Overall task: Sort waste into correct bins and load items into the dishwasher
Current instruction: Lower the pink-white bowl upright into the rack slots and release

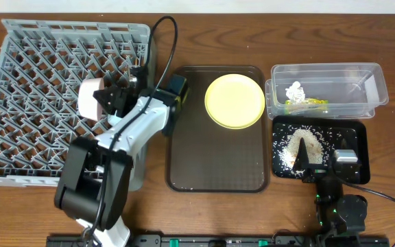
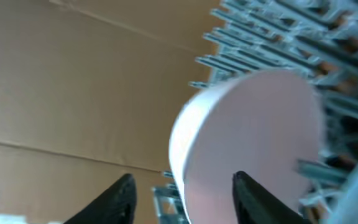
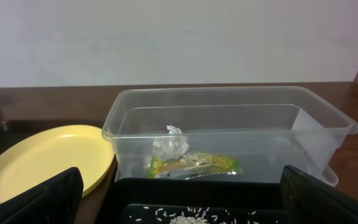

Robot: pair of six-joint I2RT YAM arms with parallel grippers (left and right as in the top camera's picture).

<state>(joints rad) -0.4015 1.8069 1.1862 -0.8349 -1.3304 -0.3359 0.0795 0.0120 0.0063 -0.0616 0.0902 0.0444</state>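
Blur and the frame edge hide whether the left gripper (image 1: 108,98), jaws half-spread, actually pinches the pinkish-white bowl (image 1: 90,98), which is tipped on edge over the dish rack (image 1: 33,82). The right gripper (image 3: 182,190) hangs wide open above the black tray (image 1: 358,137).

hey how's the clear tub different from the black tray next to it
The tub is see-through with tall walls; the black tray is opaque and flat. The tub holds a tissue and wrapper; the tray holds rice scraps. Both are rectangular, with similar footprints.
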